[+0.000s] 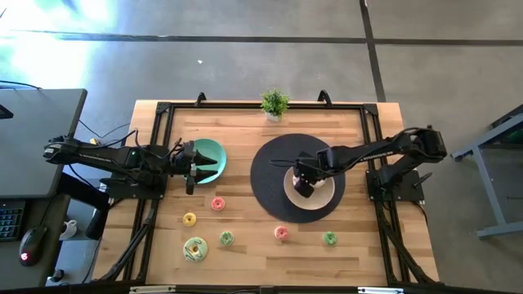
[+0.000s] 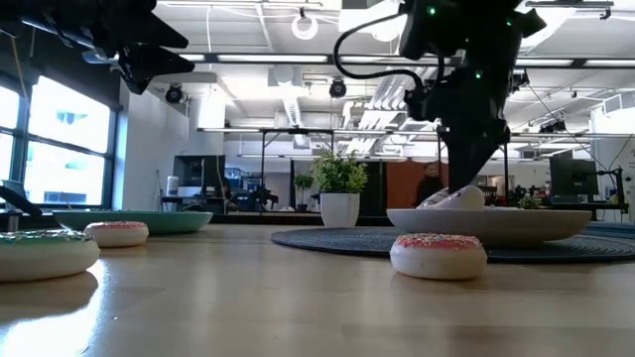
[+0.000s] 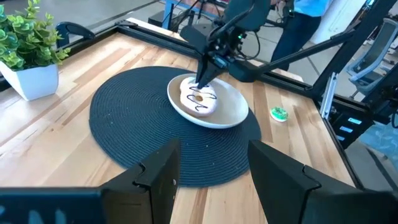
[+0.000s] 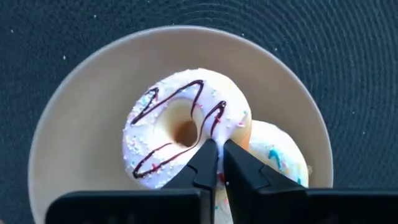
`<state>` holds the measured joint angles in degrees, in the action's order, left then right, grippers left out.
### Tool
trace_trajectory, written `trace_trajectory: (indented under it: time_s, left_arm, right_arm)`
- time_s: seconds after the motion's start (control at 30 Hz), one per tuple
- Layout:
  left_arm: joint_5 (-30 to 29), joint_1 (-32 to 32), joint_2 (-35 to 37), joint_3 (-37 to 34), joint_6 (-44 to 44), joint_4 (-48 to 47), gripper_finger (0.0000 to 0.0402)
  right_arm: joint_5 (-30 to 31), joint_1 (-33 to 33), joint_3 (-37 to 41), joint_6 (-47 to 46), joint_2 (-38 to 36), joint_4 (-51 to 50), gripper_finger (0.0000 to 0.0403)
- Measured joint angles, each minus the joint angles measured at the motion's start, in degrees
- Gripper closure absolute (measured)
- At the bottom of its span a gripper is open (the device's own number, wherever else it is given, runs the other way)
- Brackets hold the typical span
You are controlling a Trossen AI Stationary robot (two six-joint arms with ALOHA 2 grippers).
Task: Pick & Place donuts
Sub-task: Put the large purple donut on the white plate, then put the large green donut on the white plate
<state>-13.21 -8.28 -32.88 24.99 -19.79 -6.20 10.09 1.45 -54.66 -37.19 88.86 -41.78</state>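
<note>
A white iced donut with dark drizzle (image 4: 180,134) lies on the beige plate (image 4: 74,112), tilted and leaning on a second white sprinkled donut (image 4: 280,155). My right gripper (image 4: 219,155) is shut, pointing down at the drizzled donut's ring beside its hole; it also shows over the plate in the high view (image 1: 302,186). My left gripper (image 3: 211,168) is open and holds nothing, above the teal plate (image 1: 214,155). Several small donuts lie flat on the bare wood: pink (image 1: 217,204), yellow (image 1: 189,219), a larger green-white one (image 1: 195,248), green (image 1: 226,238), pink (image 1: 281,233), green (image 1: 329,238). My right gripper comes from above, pointing down, with its shut fingertips (image 4: 208,152) at the ring (image 4: 214,127) of the drizzled donut on the side of the hole nearest the wrist. Whether they touch the icing or stand just above it, I cannot tell.
The beige plate sits on a round dark woven mat (image 1: 270,171). A small potted plant (image 1: 274,104) stands at the far edge. A black frame (image 1: 155,196) runs around the tabletop. Bare wood lies between the two plates and along the near edge.
</note>
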Motion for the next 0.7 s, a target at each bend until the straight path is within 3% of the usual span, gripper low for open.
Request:
trace_trajectory:
  time_s: [0.43,0.7]
  left_arm:
    - [0.24,0.00,-0.02,0.00,-1.12,0.04,0.0215]
    - [0.22,-0.01,-0.02,0.00,-1.11,0.07,0.0215]
  right_arm:
    - [-3.22,0.04,-8.22,6.39,0.00,-4.77,0.0290]
    - [-4.16,0.04,-9.11,7.55,0.00,-4.92,0.0250]
